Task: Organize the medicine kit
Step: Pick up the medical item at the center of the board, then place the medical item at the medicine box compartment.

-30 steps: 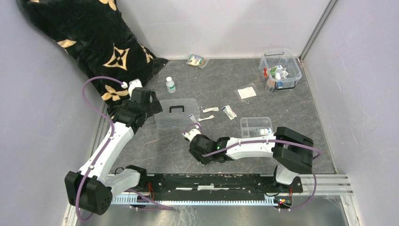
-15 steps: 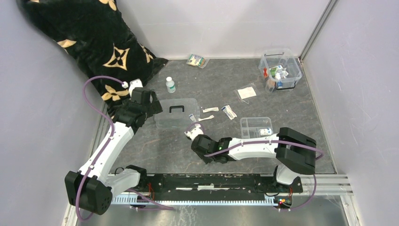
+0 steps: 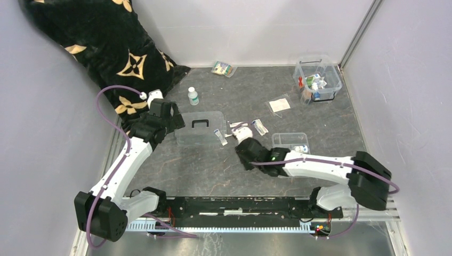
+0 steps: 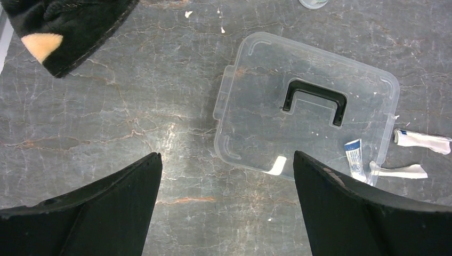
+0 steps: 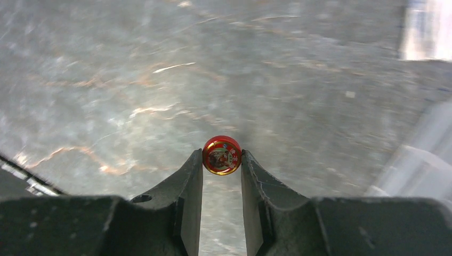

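Dark marbled tabletop (image 3: 213, 165): we are pinching a small round red tin (image 5: 222, 154) by its rim in our right gripper (image 5: 222, 160), risking a slip; our left gripper (image 4: 226, 157) is hanging open. The clear plastic medicine kit (image 3: 317, 79) is sitting at one o'clock.

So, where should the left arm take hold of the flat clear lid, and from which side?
Probably the black handle, from straight above. The lid lies flat on the table, its edges low; the handle's narrow bar near the middle suits open fingers closing across it.
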### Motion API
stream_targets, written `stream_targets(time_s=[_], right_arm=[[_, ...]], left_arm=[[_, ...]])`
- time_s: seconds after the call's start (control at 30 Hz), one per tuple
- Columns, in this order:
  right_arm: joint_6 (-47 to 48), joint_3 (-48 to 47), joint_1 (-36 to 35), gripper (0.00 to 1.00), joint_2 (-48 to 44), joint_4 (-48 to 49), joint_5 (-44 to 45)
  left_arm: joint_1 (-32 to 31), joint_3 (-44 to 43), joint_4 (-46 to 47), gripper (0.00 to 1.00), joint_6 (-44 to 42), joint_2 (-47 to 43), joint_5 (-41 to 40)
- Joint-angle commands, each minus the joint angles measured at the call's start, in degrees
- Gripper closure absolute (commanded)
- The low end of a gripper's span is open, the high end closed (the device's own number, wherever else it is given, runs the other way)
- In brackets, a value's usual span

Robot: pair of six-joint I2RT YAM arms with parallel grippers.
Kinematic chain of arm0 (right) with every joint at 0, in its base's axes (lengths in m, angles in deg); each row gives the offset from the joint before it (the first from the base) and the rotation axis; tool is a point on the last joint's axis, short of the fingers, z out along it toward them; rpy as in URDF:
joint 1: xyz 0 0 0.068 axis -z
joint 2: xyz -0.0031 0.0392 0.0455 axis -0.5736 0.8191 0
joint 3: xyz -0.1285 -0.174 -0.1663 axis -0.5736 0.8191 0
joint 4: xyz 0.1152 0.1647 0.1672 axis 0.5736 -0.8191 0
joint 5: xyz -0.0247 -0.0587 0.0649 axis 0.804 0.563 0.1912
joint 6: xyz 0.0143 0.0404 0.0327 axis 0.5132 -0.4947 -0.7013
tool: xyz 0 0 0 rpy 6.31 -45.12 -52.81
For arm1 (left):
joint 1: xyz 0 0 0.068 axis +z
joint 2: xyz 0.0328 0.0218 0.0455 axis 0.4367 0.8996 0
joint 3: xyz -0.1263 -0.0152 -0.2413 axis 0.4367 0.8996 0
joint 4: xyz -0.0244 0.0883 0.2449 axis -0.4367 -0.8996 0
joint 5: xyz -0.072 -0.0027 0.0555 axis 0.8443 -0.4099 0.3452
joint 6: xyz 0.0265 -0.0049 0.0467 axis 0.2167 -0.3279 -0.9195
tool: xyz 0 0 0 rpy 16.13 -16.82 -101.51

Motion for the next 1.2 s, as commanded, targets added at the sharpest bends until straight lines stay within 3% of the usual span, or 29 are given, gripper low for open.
stream_targets(time_s=[0.0,0.23,0.53,1.17], right_arm=[[0.79,3.65,7.00,0.67,-7.41,-2.61,2.43],[2.35,7.24,14.02,0.67,-14.74,-10.74,1.63],[2.69,10.60,17.60,0.67,-21.65,-19.35,0.17],[2.44,12.90,19.51,0.66,-23.04,-24.14,-1.47]], left_arm=[[0.34,-0.22,2.30,0.02,-1.88,0.27,0.50],[0.35,-0.25,2.50,0.02,-1.90,0.61,0.85],[0.43,-0.31,2.60,0.03,-1.90,0.96,1.08],[0.42,-0.14,2.44,0.03,-2.12,0.24,1.33]])
